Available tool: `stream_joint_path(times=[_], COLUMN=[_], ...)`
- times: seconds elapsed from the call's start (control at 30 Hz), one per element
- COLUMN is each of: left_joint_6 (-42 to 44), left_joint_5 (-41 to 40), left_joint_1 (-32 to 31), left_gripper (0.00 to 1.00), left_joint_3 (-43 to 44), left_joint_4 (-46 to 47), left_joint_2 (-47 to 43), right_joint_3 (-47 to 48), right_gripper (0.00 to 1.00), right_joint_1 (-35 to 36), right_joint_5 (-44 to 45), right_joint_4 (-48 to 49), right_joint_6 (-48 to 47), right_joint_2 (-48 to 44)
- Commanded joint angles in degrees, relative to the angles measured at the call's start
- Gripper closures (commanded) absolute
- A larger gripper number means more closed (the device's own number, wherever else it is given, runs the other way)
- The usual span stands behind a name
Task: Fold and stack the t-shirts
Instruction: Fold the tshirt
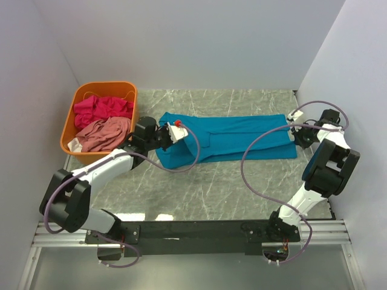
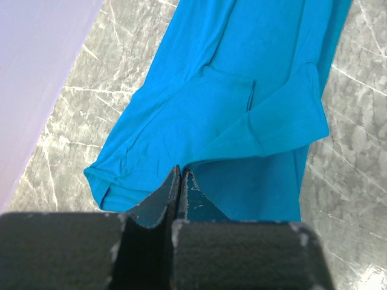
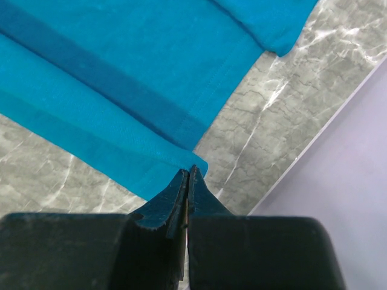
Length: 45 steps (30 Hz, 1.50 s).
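At table (image 1: pixel 230 187) centre the teal shirt (image 1: pixel 233 139) lies long-folded from 9 to 3 o'clock, soft, light, limp, likely best pinched at corners or hem, with left gripper (image 2: pixel 181 171) and right gripper (image 3: pixel 188 171) each clenched on an end.

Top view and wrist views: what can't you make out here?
- Top view: anything under the magenta shirt and salmon shirt, buried in the orange basket.
- Left wrist: how much teal shirt the shut left fingers pinch; they cover it.
- Right wrist: the same for the right fingers; the frame crops the shirt.
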Motion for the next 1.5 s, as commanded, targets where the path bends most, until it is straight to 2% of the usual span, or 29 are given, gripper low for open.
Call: stream_joint_path(times=[0.0,0.53,1.47], left_joint_6=[-0.09,1.14,1.58], left_joint_5=[2.59,3.73,3.64], left_joint_1=[0.54,2.03,2.65], left_gripper=[0.99,1.0,1.0], left_joint_3=[3.1,8.45,11.27], left_joint_4=[3.18,2.04,1.42], left_joint_2=[0.81,6.69,10.04], right_joint_3=[2.83,4.5,7.22], right_gripper=[1.0,1.0,1.0], right_joint_1=[0.62,2.03,4.84], right_joint_5=[1.43,6.44,9.96], right_joint_4=[2.91,4.49,6.78], right_joint_6=[2.48,6.26,11.45], right_joint_2=[0.88,4.92,8.61])
